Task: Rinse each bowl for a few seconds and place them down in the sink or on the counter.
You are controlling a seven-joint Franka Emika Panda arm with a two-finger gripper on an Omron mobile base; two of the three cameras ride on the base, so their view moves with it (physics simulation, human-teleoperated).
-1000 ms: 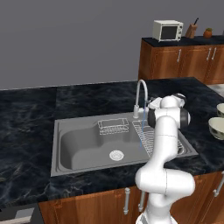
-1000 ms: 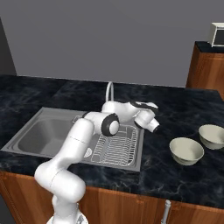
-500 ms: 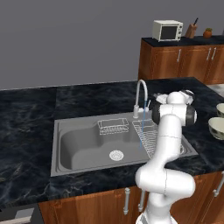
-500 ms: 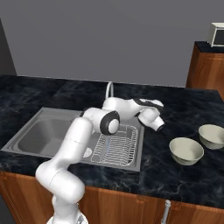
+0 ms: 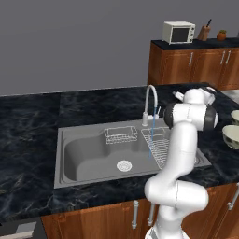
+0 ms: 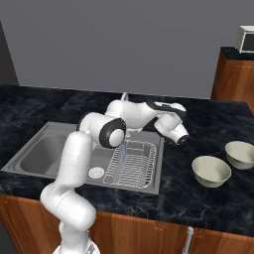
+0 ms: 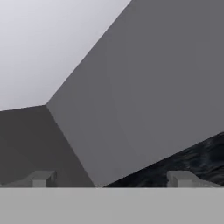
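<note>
Two cream-white bowls stand upright on the black counter (image 6: 198, 198) to the right of the sink (image 6: 34, 154): the near bowl (image 6: 212, 170) and the far bowl (image 6: 241, 153). They also sit at the right edge of the left base view, as the near bowl (image 5: 232, 135) and the far bowl (image 5: 235, 116). My gripper (image 6: 181, 140) is raised behind the sink, just right of the faucet, pointing away from the bowls. In the hand view the fingertips (image 7: 41, 178) stand wide apart with nothing between them, so the gripper (image 7: 111, 179) is open. A thin stream of water (image 5: 150, 144) falls from the faucet (image 5: 151, 100).
A small wire basket (image 5: 120, 134) sits at the back of the basin, and a ribbed rack (image 6: 131, 161) fills the sink's right part. A taller wooden cabinet with a microwave (image 5: 179, 31) stands at the back right. The hand view looks at grey walls and a strip of counter (image 7: 197, 162).
The hand has shifted slightly to the right and back. The bowls have not moved.
</note>
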